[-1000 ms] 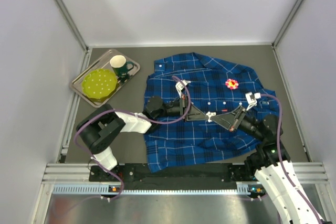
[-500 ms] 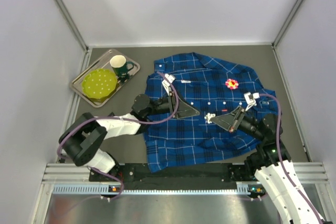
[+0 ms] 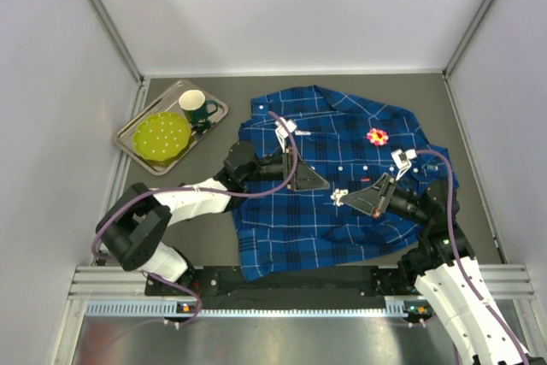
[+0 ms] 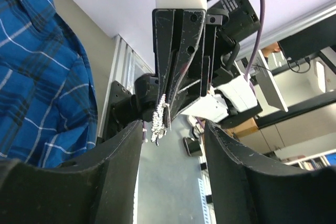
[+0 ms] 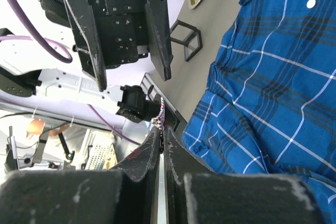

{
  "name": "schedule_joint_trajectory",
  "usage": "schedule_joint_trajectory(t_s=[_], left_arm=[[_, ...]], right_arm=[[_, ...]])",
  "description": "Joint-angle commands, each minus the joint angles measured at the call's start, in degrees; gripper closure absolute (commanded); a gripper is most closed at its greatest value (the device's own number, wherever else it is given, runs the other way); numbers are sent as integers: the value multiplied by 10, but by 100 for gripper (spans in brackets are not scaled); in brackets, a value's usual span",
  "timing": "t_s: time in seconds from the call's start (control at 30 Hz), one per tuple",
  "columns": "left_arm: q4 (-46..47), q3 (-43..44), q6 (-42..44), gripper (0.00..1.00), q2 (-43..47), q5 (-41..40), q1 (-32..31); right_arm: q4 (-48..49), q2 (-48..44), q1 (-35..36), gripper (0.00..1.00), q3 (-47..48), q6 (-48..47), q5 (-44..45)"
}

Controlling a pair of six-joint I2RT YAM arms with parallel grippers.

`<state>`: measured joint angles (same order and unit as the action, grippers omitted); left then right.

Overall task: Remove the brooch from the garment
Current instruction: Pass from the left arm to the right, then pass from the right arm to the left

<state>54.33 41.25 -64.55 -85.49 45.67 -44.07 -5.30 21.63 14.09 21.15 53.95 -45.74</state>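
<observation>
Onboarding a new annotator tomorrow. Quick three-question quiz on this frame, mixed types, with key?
1. Fill in: the pink flower sits on the ___.
2. True or false: the left gripper is shut.
3. The right gripper pinches: A nothing; B a sparkly piece; C a spoon.

Key
1. shirt
2. False: its jaws stand wide apart.
3. B
</observation>
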Motion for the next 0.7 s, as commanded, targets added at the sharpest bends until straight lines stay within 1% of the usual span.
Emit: schedule_joint_trajectory(t_s=[0.0, 0.07, 0.17, 0.3, 0.33, 0.37, 0.47, 0.53, 0.57, 0.6, 0.67], left_arm=[[55, 29, -21, 45, -26, 50, -2], [71, 34, -37, 46, -39, 62, -9], [80, 44, -39, 49, -55, 63, -21], [109, 45, -58, 55, -74, 65, -29], [139, 43, -65, 60, -76, 64, -29], [147, 42, -79, 62, -81, 64, -29], [152, 47, -83, 65, -86, 63, -31], [155, 51, -88, 68, -90, 64, -33], [159, 51, -90, 73, -91, 64, -33], [158, 50, -90, 75, -90, 64, -33], [155, 49, -87, 82, -88, 63, -34]], right_arm=[[14, 14, -3, 100, 35, -20, -32], [18, 20, -2, 100, 38, -24, -39], [19, 25, -2, 100, 42, -25, -40], [20, 31, -2, 100, 44, -28, -39], [20, 32, -2, 100, 45, -29, -39], [20, 33, -2, 100, 45, -30, -40], [22, 39, -2, 100, 44, -32, -44], [24, 41, -2, 100, 44, -32, -47], [24, 40, -2, 100, 43, -32, -46], [23, 40, -2, 100, 44, -31, -46], [24, 41, -2, 100, 43, -31, -46]])
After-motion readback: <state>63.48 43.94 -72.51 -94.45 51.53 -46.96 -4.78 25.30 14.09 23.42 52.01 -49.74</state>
